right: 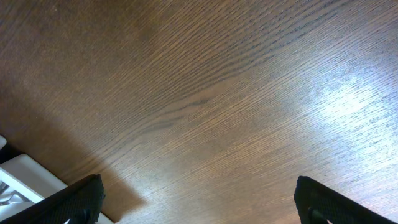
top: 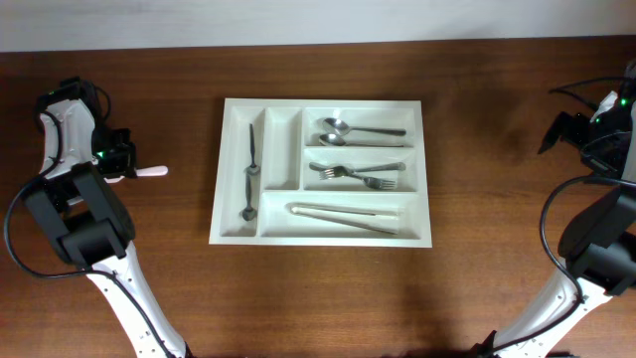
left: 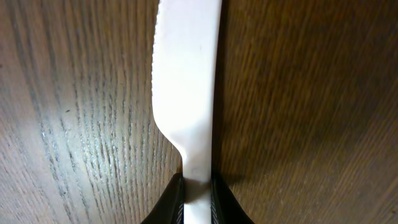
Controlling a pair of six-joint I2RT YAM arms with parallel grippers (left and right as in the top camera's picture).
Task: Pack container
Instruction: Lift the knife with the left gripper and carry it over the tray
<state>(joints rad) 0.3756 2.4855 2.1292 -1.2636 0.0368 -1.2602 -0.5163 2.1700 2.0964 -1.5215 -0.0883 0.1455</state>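
The left end effector (left: 198, 198) is clamped on only the narrow handle of a white plastic knife (left: 186, 81), so it may swivel or snag the container (top: 298, 102) wall at its 3 o'clock; bare table (top: 179, 109) lies between. The right end effector (right: 199, 202) hangs open, well clear at the container's 3 o'clock

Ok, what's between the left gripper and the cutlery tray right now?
In the overhead view, only the white knife held by the left gripper, pointing at the tray, then bare wooden table.
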